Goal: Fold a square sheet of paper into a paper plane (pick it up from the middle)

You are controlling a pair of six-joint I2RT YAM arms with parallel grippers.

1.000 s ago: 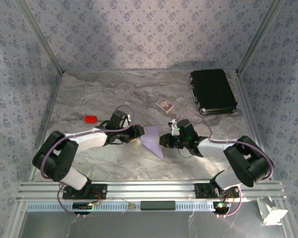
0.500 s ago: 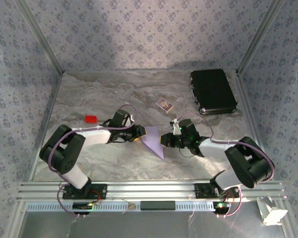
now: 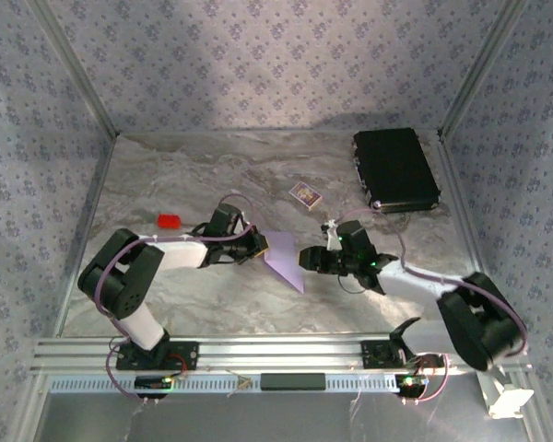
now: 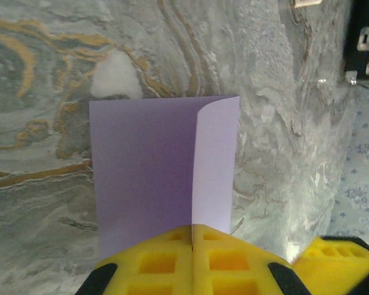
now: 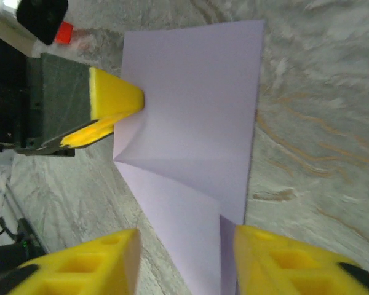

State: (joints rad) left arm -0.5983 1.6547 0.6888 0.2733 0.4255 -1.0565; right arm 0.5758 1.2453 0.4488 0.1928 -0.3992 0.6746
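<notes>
At the left, a small red block (image 3: 169,221) is lying unused on the marbled surface (image 3: 166,304). The left gripper (image 3: 255,247) is reaching towards the middle with its jaws pressed together on one edge of the square sheet of paper (image 3: 284,261). Its yellow pads (image 4: 154,261) are meeting right at a crease running up the sheet. The sheet is sitting between the two grippers at mid-surface, apparently being held a little off it, and it is partly worked. One flap is lying over along that lengthwise crease, and the right wrist view is showing diagonal creases and a narrowing end. It is not yet looking like a slim dart, so I judge that the nose and wing folds are remaining. The right gripper (image 3: 311,260) is facing the sheet with its jaws spread wide, and the narrow end is lying between the fingers (image 5: 98,267), seemingly untouched. Further right, a small patterned card (image 3: 305,194) and a black case (image 3: 395,170) are sitting apart from the work.
</notes>
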